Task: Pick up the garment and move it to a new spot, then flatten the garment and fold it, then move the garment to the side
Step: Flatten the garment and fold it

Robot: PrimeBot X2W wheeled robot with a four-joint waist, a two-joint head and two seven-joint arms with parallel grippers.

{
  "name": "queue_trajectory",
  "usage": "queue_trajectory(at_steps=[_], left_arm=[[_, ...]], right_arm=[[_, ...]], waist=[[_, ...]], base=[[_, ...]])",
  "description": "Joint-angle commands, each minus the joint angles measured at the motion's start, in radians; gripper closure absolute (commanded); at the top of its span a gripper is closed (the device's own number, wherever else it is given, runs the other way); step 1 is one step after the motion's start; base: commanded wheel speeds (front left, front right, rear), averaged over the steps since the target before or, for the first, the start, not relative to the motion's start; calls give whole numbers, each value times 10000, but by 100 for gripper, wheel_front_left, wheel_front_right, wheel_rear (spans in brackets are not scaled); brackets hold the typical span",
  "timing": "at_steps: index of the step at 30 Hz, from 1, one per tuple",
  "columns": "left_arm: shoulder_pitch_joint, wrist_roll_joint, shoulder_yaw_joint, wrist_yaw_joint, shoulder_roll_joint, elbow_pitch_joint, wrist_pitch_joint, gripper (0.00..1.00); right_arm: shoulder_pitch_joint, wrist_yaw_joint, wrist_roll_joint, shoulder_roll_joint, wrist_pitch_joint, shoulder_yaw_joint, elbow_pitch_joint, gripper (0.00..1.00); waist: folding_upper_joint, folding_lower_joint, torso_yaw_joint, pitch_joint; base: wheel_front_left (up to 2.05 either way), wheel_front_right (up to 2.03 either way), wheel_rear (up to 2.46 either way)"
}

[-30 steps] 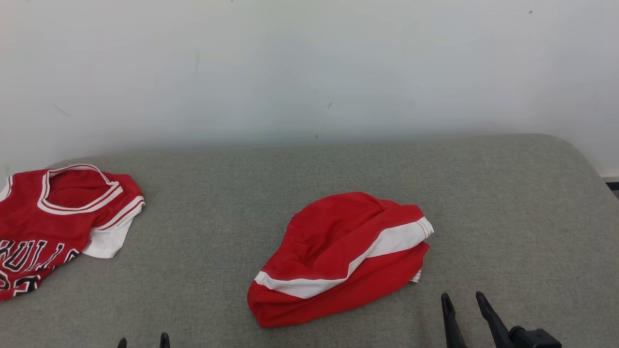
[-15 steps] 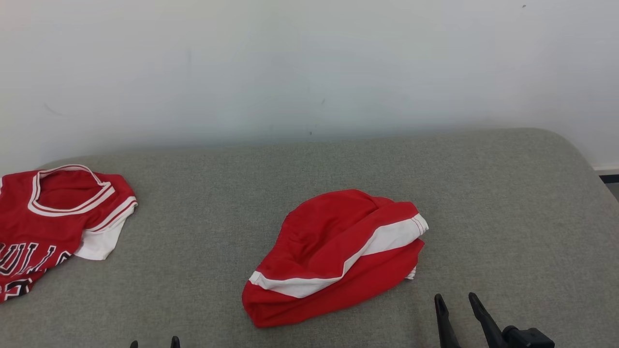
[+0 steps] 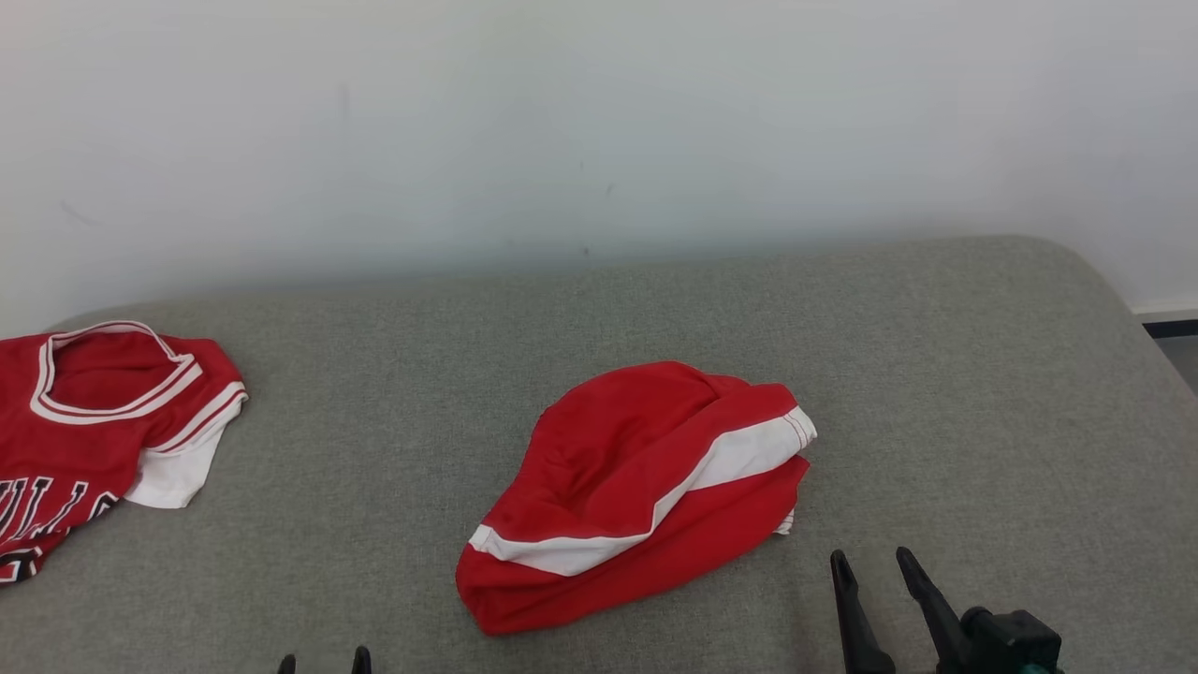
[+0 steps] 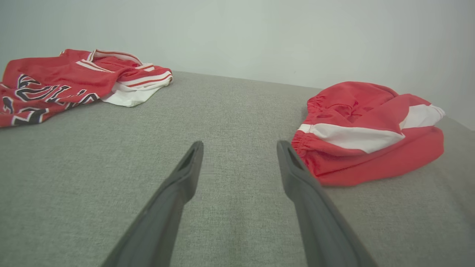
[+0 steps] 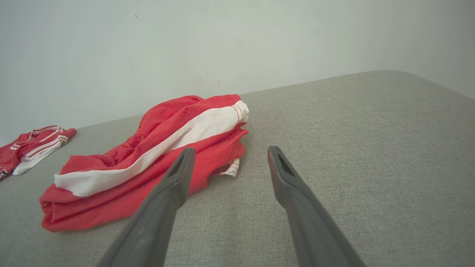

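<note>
I am sizing up the pick, and nothing is being held: the left end effector (image 3: 322, 661) is standing wide with only bare pad (image 3: 936, 374) between its fingers, and the right end effector (image 3: 869, 557) is standing just as wide and just as empty. The shorts (image 3: 636, 496), which I am taking to be the garment meant, are lying bunched on the pad in a loose heap, their white side stripe running across the top and the gathered waistband turned toward the shorts' left end. Left of the shorts and nearer to me, the left end effector is hovering apart from the cloth; off the shorts' right near corner, the right one is waiting close to the hem without touching it. A jersey (image 3: 84, 421) is lying well apart to the shorts' left, and a pale wall (image 3: 599, 122) is rising beyond them. I am judging this to be the opening step, the reach before the first grasp. Next I am expecting to bring one end effector forward and down over a raised fold of the shorts, pinching several layers so the heap lifts as one, while keeping clear of the jersey.
</note>
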Motion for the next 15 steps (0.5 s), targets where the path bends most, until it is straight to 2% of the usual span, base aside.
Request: queue_trajectory(at_steps=[1, 4, 8, 15], left_arm=[[-314, -137, -61, -87, 90, 200, -33, 0], [-1041, -437, -464, -260, 415, 844, 146, 0], [-2434, -798, -1670, -343, 1175, 1619, 1205, 0], [-4809, -3246, -4009, -307, 2487, 2648, 3077, 0]], right_arm=[[-210, 39, -122, 17, 92, 24, -56, 0], [-475, 39, -381, 17, 280, -54, -189, 0], [-730, 39, -535, 19, 448, -99, -420, 0], [-927, 39, -385, 17, 539, 220, -508, 0]], waist=[[0, 0, -30, 53], [0, 0, -57, 114], [0, 0, -143, 233], [0, 0, -672, 511]], base=[[0, 0, 0], [0, 0, 0], [0, 0, 0], [0, 0, 0]])
